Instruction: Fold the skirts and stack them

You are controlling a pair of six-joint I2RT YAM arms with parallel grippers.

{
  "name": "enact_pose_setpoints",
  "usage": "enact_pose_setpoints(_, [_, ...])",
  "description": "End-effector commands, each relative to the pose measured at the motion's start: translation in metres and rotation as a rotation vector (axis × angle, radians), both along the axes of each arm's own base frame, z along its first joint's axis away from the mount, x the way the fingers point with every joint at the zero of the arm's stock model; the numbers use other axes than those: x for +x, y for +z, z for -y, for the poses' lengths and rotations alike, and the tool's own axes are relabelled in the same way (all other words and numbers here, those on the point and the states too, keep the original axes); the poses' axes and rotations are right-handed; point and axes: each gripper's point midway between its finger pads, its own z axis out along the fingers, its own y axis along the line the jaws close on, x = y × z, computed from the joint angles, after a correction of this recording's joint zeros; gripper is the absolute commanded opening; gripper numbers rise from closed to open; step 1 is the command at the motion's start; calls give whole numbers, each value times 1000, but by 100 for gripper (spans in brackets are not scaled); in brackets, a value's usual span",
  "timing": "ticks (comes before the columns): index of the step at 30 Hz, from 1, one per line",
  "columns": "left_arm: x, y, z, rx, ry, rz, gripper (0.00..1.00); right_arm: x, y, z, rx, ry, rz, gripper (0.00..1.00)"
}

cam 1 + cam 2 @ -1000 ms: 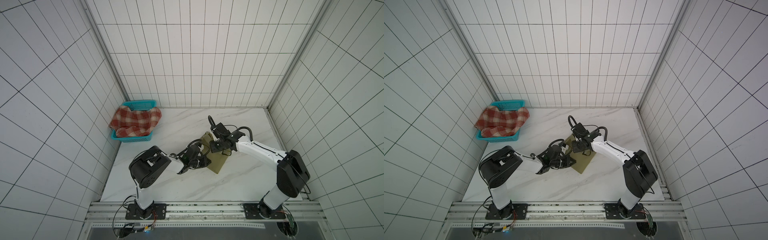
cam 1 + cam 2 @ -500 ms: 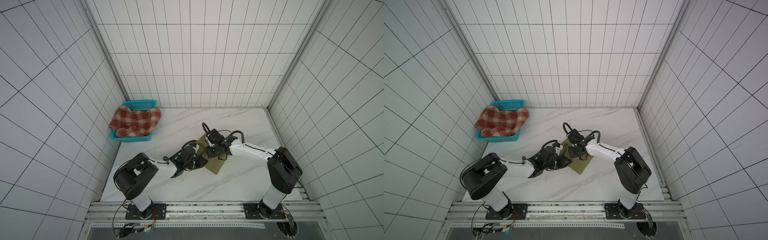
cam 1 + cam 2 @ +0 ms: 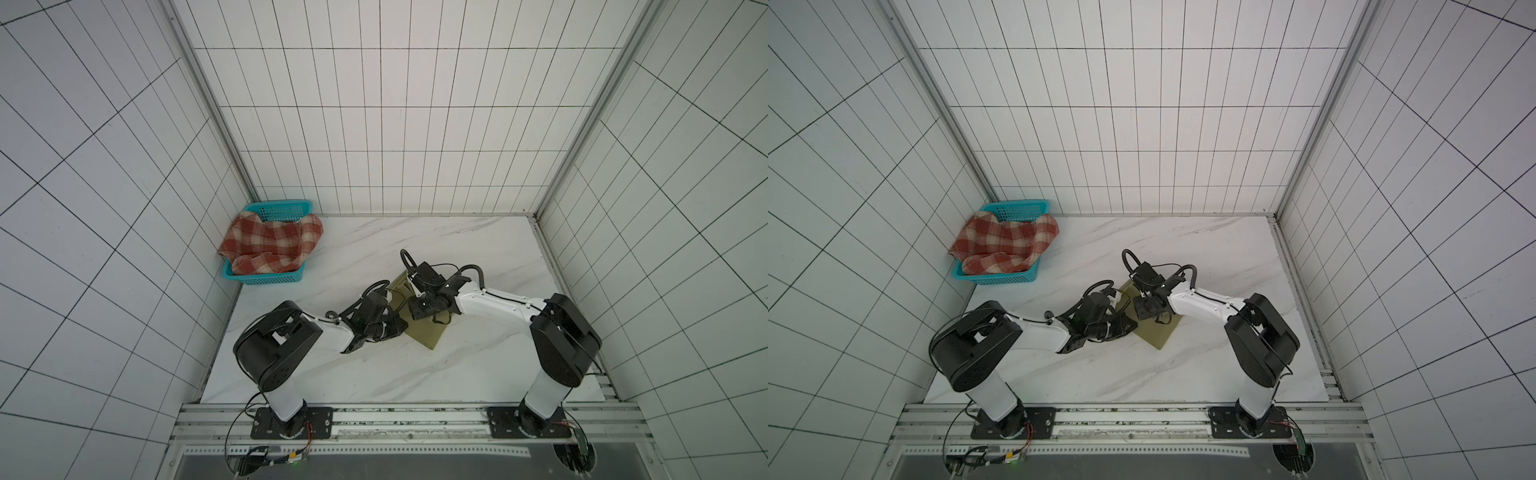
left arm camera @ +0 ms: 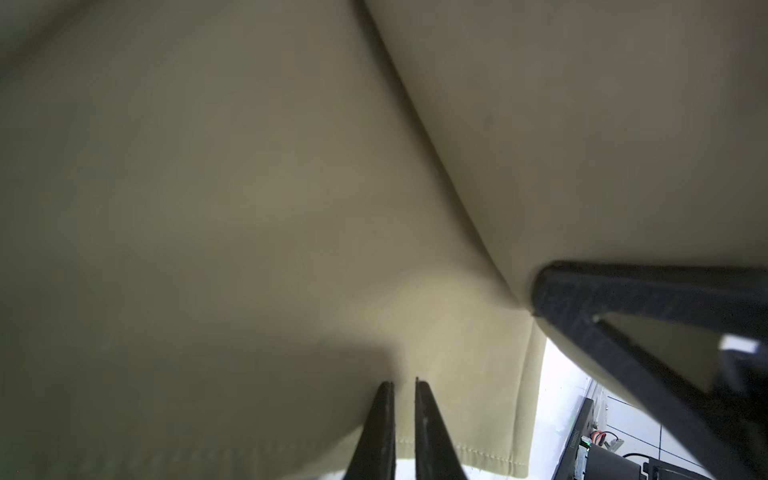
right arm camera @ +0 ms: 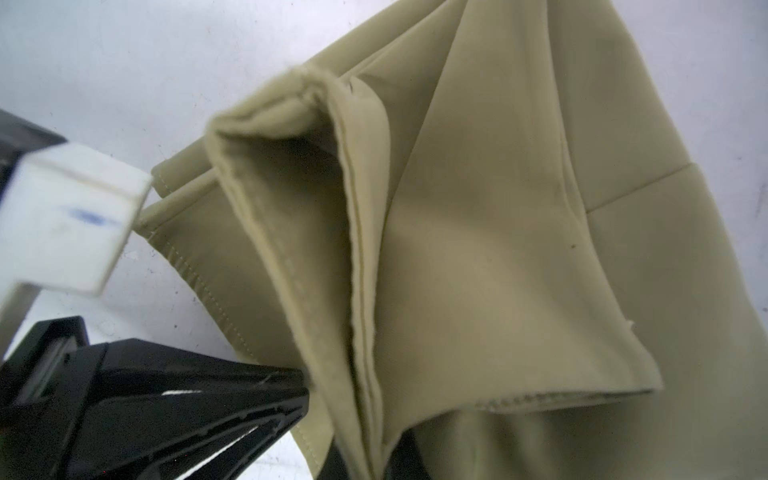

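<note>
1. The right gripper [image 3: 419, 314] is pressed together and pinching a bunched stack of layers of the olive skirt [image 5: 498, 249]. In the right wrist view these are rising from its jaws as a peaked flap.
2. The left gripper [image 4: 400, 399] is holding its fingers almost together. Olive cloth is showing in the slit just above the stitched hem, so it appears to be nipping the skirt's edge too.
3. In both top views, the two grippers are meeting over the left part of the olive skirt [image 3: 430, 334], near the middle of the marble table [image 3: 415, 374].
4. The skirt is lying as a compact diamond with one corner pointing toward the lower edge of the frame. Its long axis seems to be running from upper left to lower right, though the arms are hiding much of it.
5. I judge that a later fold of the olive skirt is under way.
6. The next move calls for the right gripper letting go of the flap first, and then the left gripper opening too.
7. The plaid skirt [image 3: 270, 245] is lying crumpled in the teal basket [image 3: 282, 206] at the upper left. It is not yet folded.
</note>
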Motion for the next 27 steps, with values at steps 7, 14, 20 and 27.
enact_pose_setpoints(7, [2,8,-7,-15,30,27,12,-17,-31,3,-33,9,-62,0])
enact_pose_setpoints(14, [6,34,-23,-59,82,59,12,-20,-37,3,-33,7,-66,13])
enact_pose_setpoints(20, [12,46,-43,-61,129,72,13,-21,-37,0,-24,14,-66,28])
enact_pose_setpoints(27, [18,53,-57,-59,158,85,12,-25,-29,-5,7,28,-68,39])
